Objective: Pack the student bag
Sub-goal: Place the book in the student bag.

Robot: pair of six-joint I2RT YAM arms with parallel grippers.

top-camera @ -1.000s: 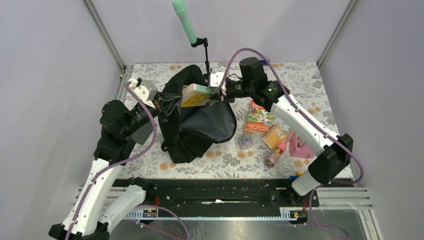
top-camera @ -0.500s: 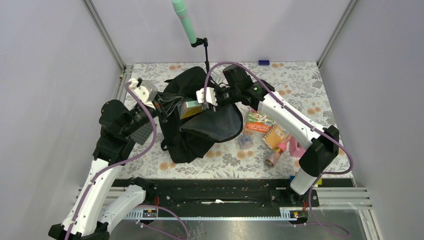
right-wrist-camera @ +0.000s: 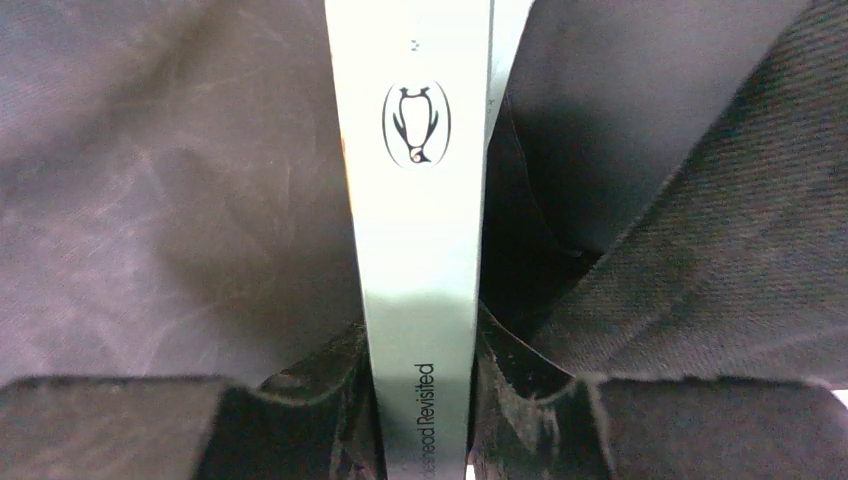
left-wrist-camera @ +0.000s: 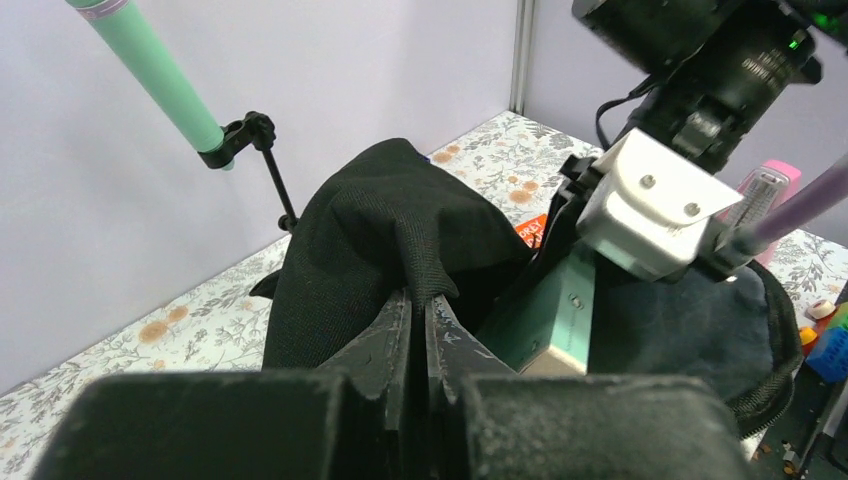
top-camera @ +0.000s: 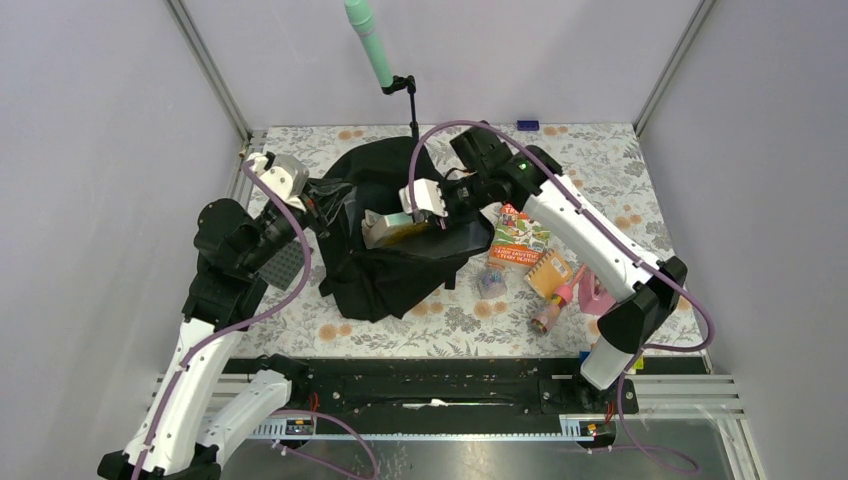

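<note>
The student bag (top-camera: 380, 285) is a large black backpack lying mid-table with its mouth held apart. My left gripper (top-camera: 322, 203) is shut on a fold of the bag's black rim (left-wrist-camera: 425, 265) at the left side of the mouth. My right gripper (top-camera: 425, 212) is shut on a teal-spined paperback book (top-camera: 386, 228), which stands inside the mouth. In the right wrist view the book's spine (right-wrist-camera: 415, 200) runs up between my fingers (right-wrist-camera: 418, 350), with grey lining (right-wrist-camera: 180, 180) on the left and black outer fabric (right-wrist-camera: 700, 270) on the right. The book's lower end is hidden in the bag.
To the right of the bag lie a colourful book (top-camera: 520, 236), an orange spiral notebook (top-camera: 549, 272), a pink item (top-camera: 600, 296), a small bottle (top-camera: 547, 319) and a small clear item (top-camera: 491, 284). A mint-green pole on a black stand (top-camera: 370, 45) rises behind the bag.
My right gripper has carried the book down from above the bag into its mouth. The bag's front flap has moved toward the back. My left gripper keeps its hold on the rim.
</note>
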